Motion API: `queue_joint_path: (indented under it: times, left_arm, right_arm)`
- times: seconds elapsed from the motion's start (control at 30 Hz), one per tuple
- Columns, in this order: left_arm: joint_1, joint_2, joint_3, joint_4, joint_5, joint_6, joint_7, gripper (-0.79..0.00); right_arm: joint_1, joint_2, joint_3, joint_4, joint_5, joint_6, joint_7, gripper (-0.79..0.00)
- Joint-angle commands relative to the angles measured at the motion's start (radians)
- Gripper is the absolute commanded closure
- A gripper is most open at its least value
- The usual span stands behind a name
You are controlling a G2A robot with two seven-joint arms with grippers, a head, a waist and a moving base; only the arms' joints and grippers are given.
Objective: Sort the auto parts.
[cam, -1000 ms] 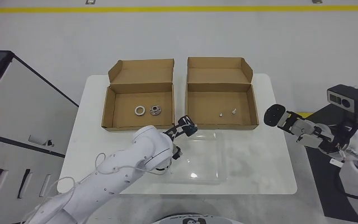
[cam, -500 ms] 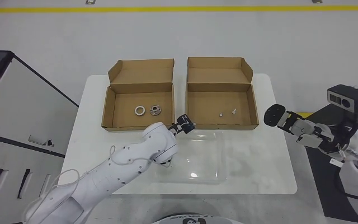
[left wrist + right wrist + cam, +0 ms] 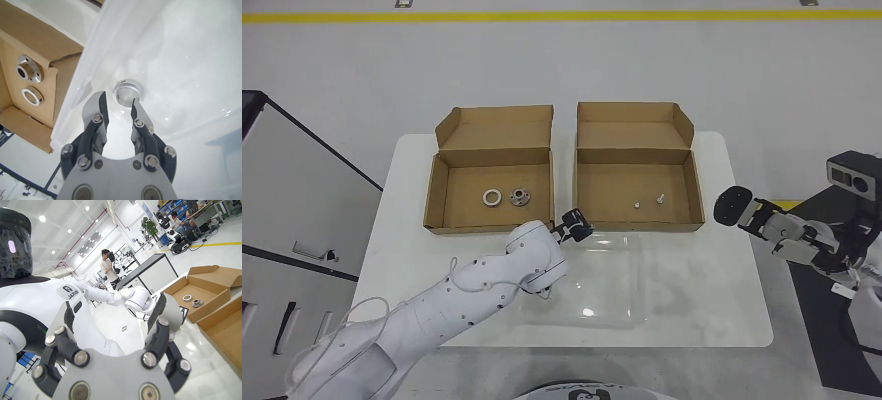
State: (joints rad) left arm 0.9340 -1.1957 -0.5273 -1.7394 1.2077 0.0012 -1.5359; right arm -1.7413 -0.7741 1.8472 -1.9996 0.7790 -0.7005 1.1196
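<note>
On the white table [image 3: 412, 250], the left gripper [image 3: 118, 96] is partly open so the metal ring [image 3: 127, 89] just ahead, in the clear tray [image 3: 170, 47], can fit between its fingers [image 3: 103, 108].

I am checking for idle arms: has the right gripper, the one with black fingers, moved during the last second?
No. In the top view the right gripper keeps the same gap from the outer side wall of the right-hand brown cardboard box.
</note>
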Motion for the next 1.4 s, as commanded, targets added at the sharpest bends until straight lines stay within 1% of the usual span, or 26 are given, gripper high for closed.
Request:
queue_joint_path:
  times: [0.0,0.27,0.5,0.77,0.93,1.1,1.2,1.3,1.37]
  left_arm:
    - [-0.004,-0.001,0.007,0.005,-0.001,0.002,0.0,-0.342]
    - [-0.016,-0.004,0.032,0.018,-0.011,-0.006,0.0,-0.351]
    - [-0.021,0.001,0.049,0.014,-0.044,-0.037,0.0,-0.354]
    - [-0.026,0.016,0.067,-0.007,-0.096,-0.101,0.0,-0.354]
    - [-0.03,0.03,0.085,-0.027,-0.133,-0.174,0.0,-0.351]
    - [-0.04,0.041,0.11,-0.033,-0.155,-0.213,0.0,-0.354]
    - [-0.048,0.046,0.116,-0.039,-0.169,-0.213,0.0,-0.348]
    - [-0.057,0.05,0.111,-0.026,-0.182,-0.177,0.0,-0.336]
    - [-0.064,0.051,0.119,-0.021,-0.186,-0.169,0.0,-0.32]
  right_arm:
    - [0.0,0.0,0.0,0.0,0.0,0.0,0.0,-0.785]
    - [0.0,0.0,0.0,0.0,0.0,0.0,0.0,-0.785]
    - [0.0,0.0,0.0,0.0,0.0,0.0,0.0,-0.785]
    - [0.0,0.0,0.0,0.0,0.0,0.0,0.0,-0.785]
    - [0.0,0.0,0.0,0.0,0.0,0.0,0.0,-0.785]
    - [0.0,0.0,0.0,0.0,0.0,0.0,0.0,-0.785]
    - [0.0,0.0,0.0,0.0,0.0,0.0,0.0,-0.785]
    - [0.0,0.0,0.0,0.0,0.0,0.0,0.0,-0.785]
    - [0.0,0.0,0.0,0.0,0.0,0.0,0.0,-0.785]
